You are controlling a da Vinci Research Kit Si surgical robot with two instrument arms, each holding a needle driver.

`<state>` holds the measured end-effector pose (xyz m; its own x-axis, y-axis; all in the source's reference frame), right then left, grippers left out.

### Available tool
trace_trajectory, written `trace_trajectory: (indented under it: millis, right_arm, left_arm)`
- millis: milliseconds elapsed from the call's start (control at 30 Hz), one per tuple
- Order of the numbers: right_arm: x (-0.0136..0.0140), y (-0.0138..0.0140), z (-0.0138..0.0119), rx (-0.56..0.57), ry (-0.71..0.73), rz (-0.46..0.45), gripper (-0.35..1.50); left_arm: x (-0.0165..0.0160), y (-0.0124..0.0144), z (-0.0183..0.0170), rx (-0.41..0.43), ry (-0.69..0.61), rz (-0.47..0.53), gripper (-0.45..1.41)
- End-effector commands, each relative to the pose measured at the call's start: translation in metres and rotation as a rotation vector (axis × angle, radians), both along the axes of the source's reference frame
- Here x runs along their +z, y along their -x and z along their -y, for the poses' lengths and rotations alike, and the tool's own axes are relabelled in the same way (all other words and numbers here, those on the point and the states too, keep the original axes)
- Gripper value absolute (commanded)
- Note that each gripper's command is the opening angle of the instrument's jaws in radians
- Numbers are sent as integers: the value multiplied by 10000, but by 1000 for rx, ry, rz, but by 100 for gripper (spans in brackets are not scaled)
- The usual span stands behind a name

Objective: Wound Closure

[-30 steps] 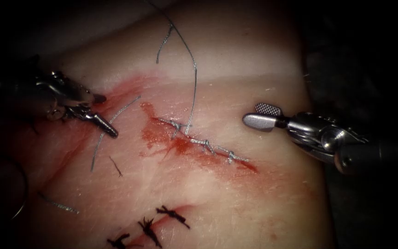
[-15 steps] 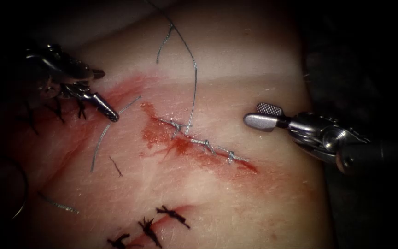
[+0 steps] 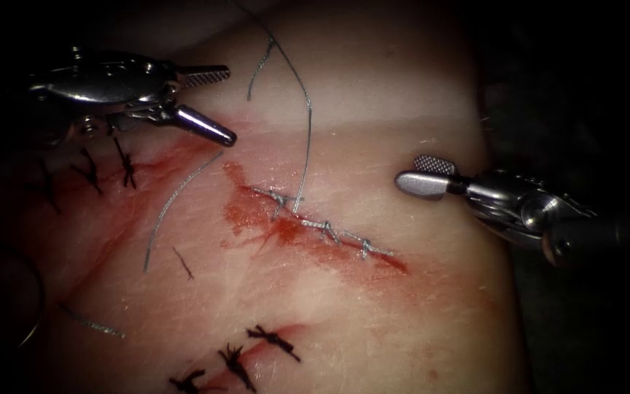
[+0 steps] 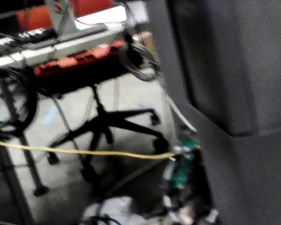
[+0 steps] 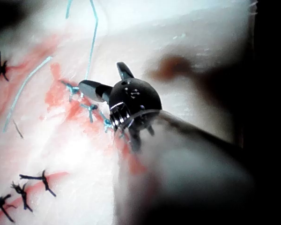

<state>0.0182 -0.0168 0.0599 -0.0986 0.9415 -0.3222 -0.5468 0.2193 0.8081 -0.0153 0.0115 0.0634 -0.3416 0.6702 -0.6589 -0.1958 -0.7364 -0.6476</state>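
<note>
Both hands (image 3: 211, 102) (image 3: 426, 175) polished steel, cross-hatched inner faces, dark shafts.

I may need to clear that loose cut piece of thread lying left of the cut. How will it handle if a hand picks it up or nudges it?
The cut piece of thread is thin and lies in a gentle curve on the tissue, so it is probably light and springy rather than limp. The surface looks wet with red fluid, so it may cling or slide when nudged.

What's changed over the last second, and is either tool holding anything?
The left tool rose off the cut piece of thread left of the cut, swinging up and right, jaws open, empty. The right tool barely shifted, open and empty. Stitches and the standing thread are unchanged.
</note>
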Motion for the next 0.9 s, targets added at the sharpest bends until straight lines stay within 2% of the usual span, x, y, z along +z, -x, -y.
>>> trace_trajectory:
  millis: [33,267,900]
  right_arm:
    - [1,-8,1,3,3,-11,145]
    - [-5,-8,-3,14,12,-34,145]
    - [-3,-6,1,10,15,-36,147]
  left_arm:
    - [10,8,5,10,1,6,99]
    - [20,15,12,23,8,9,94]
    - [24,16,7,6,-41,7,93]
